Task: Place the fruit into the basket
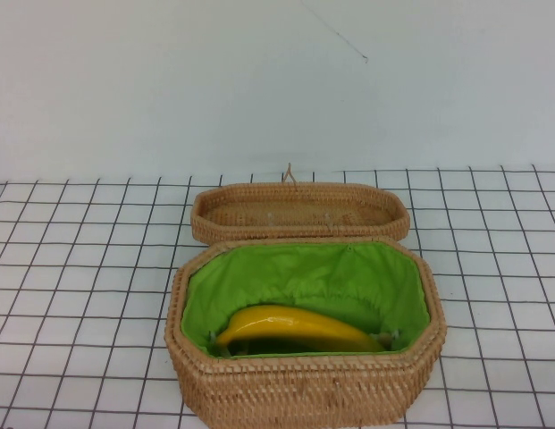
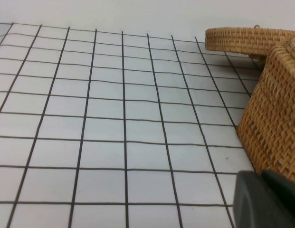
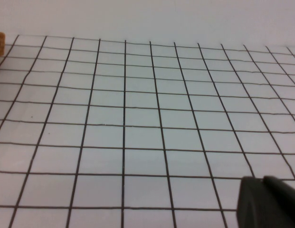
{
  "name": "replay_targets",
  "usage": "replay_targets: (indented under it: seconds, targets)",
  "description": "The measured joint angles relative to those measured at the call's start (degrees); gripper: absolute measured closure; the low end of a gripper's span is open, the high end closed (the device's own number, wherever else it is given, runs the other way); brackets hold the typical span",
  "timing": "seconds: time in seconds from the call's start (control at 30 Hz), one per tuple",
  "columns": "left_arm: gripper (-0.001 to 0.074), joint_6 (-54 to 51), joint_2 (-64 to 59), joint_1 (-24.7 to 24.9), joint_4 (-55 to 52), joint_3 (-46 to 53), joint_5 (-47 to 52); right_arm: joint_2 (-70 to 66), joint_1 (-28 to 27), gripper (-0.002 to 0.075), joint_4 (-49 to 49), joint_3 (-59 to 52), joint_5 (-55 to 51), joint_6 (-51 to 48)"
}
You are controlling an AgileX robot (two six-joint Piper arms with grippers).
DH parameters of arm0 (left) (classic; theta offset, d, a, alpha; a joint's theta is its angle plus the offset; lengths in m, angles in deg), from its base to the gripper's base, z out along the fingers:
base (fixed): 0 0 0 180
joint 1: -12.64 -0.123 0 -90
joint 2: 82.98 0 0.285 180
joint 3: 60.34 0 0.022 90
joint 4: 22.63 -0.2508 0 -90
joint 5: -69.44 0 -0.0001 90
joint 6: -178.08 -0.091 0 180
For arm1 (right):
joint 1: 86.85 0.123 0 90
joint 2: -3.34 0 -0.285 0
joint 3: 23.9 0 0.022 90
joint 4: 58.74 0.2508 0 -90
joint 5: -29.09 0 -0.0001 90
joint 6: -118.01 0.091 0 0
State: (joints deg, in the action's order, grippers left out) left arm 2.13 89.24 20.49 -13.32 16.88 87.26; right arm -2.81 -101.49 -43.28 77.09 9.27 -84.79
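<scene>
Left gripper [image 2: 266, 199]: we see only a dark part of it at the edge of the left wrist view, low over the worktop and just beside the basket's outer wall; we cannot tell whether it is wide or narrow. Right gripper [image 3: 268, 202]: likewise only a dark part in the right wrist view, over bare grid, well apart from the basket; its state we cannot tell either. Neither arm shows in the high view.

Worktop [image 1: 71, 268]: white, ruled with a black grid.

Basket [image 1: 304, 389]: eight-sided tan wicker, green cloth lining, standing upright at the near middle of the worktop.

Lid [image 1: 299, 213]: shallow unlined wicker, lying open side up just behind the basket, close to or touching its far rim.

Banana [image 1: 295, 328]: yellow, curved, lying inside the basket against the near wall, spanning much of its width.
</scene>
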Motion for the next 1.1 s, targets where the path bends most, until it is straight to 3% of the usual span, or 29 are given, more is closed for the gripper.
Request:
replay_targets:
  seconds: [1.1]
  targets:
    - [0.0735,0.0,0.0,0.0,0.0,0.0,0.0,0.0,0.0,0.0729,0.0,0.0,0.0,0.0]
